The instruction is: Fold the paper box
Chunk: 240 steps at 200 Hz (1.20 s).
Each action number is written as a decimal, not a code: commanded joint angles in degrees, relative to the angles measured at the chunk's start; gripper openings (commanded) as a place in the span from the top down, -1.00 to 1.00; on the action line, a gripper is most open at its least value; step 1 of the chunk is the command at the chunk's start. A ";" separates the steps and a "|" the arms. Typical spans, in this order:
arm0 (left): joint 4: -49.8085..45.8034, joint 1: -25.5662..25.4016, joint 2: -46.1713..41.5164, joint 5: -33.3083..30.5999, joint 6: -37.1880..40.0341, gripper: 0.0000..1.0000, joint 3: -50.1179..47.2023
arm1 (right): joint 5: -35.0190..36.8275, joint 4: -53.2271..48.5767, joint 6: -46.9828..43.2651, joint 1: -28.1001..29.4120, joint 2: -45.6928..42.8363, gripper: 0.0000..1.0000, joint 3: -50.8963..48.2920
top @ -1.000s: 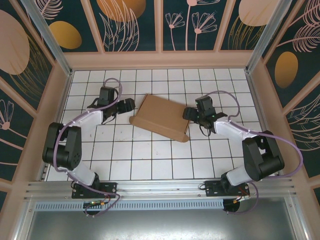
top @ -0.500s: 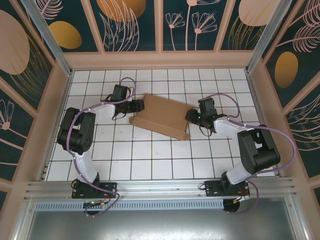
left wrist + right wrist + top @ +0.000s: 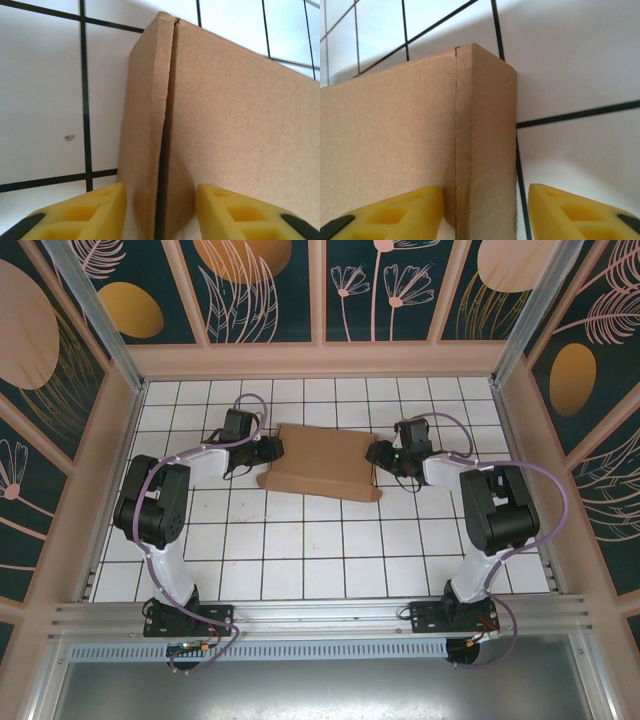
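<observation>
1. The paper box [image 3: 318, 462] lay closed and flat on the white gridded table [image 3: 300, 550]. It sat in the far half of the table, squarely between the two arms.
2. The left gripper [image 3: 272, 451] was parked right at the box's left end. Its jaws were partly open, pinching nothing.
3. On the left wrist camera, its yellow fingers [image 3: 75, 215] straddled the box's end wall. One was on the tile side, the other over the top panel. A dark seam ran up between the wall and the top.
4. Over on the other side, the right gripper [image 3: 379, 454] sat at the box's right end. It was spread apart as well.
5. On the right wrist camera, one yellow pad [image 3: 390, 212] sat in front of the top panel. The other was out over bare tile, with a clear gap to the cardboard side wall.
6. From above, the box's near long side showed as a slightly darker band.
</observation>
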 commanded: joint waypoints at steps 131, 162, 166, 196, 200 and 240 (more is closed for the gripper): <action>-5.22 -1.21 -6.99 -33.04 -7.07 -0.51 17.95 | 11.48 -16.94 -4.47 4.88 -23.05 -0.74 0.68; -0.96 -1.66 -4.70 -35.85 -8.88 -0.50 19.78 | 7.59 -25.10 0.44 8.10 -28.09 -0.65 1.56; -1.17 -1.80 -4.13 -35.47 -9.46 -0.50 20.39 | 8.31 -26.30 0.79 8.95 -28.88 -0.66 1.98; -0.69 -4.30 -0.45 -33.54 -11.33 -0.48 22.87 | 9.45 -29.90 4.22 10.03 -33.70 -0.67 4.37; -1.27 -4.45 0.11 -33.04 -11.46 -0.49 23.36 | 9.68 -29.99 4.35 10.03 -33.93 -0.67 4.59; -4.07 -4.54 -0.62 -23.77 -6.93 -0.49 22.97 | 10.62 -26.59 -0.13 10.29 -34.05 -0.69 3.20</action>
